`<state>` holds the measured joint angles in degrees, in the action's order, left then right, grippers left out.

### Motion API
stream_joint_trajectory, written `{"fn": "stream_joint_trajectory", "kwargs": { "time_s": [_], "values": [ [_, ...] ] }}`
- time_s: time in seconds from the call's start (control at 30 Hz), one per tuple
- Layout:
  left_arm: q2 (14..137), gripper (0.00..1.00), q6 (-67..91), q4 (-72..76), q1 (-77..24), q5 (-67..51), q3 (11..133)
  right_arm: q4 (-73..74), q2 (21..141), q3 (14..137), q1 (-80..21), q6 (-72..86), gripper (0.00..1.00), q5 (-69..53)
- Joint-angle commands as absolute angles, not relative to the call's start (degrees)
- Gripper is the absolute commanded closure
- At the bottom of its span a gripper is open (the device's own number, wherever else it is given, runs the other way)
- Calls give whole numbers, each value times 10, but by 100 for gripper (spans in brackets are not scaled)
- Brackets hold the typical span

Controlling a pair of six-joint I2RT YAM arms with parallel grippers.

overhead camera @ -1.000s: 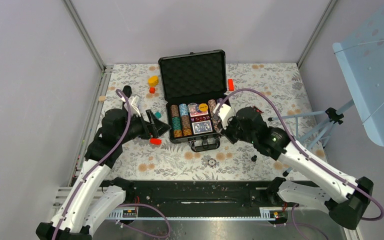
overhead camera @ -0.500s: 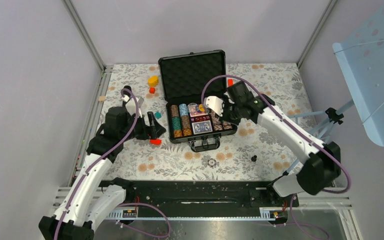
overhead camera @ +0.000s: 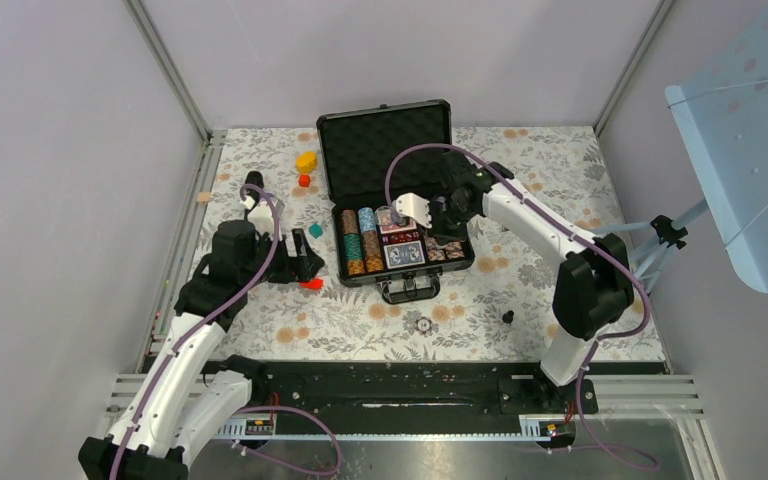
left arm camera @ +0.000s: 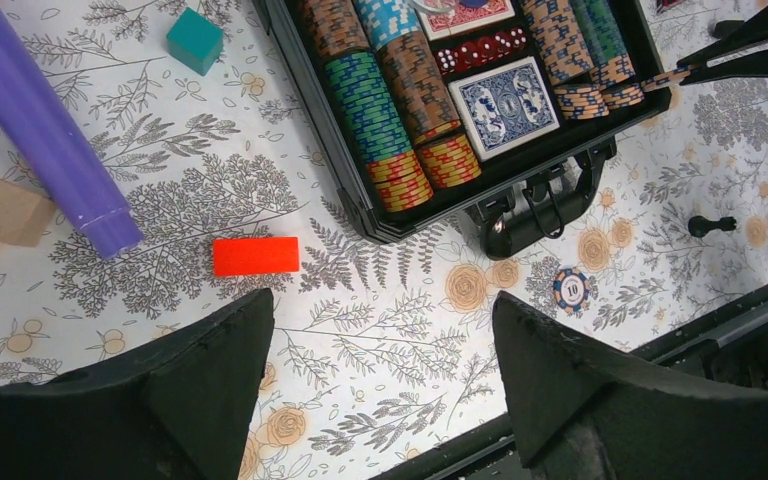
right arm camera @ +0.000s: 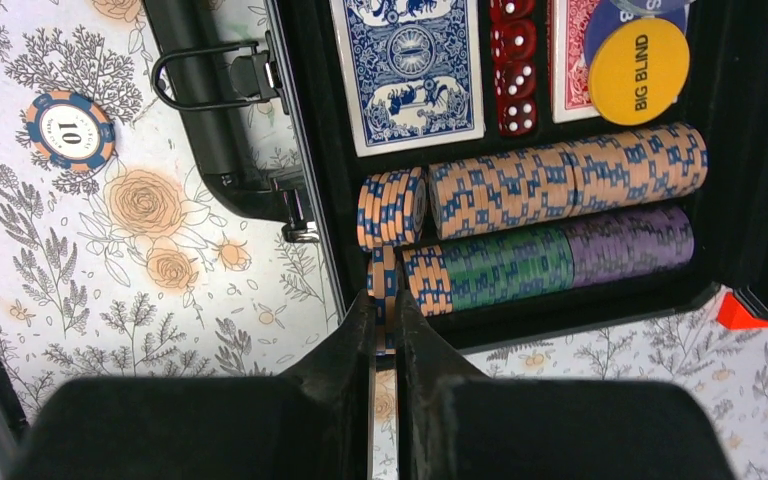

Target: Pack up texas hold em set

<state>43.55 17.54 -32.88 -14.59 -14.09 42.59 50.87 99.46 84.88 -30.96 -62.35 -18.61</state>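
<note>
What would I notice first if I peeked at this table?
The open black case in the middle of the flowery table, packed with rows of stripy poker chips. The right tool pinches two orange-and-blue chips on edge over the case's right side, and a lone chip lies on the table in front of the handle.

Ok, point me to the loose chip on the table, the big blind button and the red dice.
loose chip [right arm camera: 70, 130]: right wrist view, on its white centre disc.
big blind button [right arm camera: 640, 70]: right wrist view, middle of its yellow face.
red dice [right arm camera: 515, 80]: right wrist view, on a middle die of the row.
</note>
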Motion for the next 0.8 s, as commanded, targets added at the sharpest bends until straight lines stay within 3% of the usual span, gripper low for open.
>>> {"fn": "stream_joint_trajectory", "kwargs": {
  "time_s": [0.0, 0.77],
  "values": [
    [431, 20, 163, -302, -143, -120, 426, 538, 1015, 884, -307, -648, 100, -225],
    [440, 20, 161, -299, -144, -121, 425, 600, 1045, 883, -267, -660, 100, -174]
  ]
}}
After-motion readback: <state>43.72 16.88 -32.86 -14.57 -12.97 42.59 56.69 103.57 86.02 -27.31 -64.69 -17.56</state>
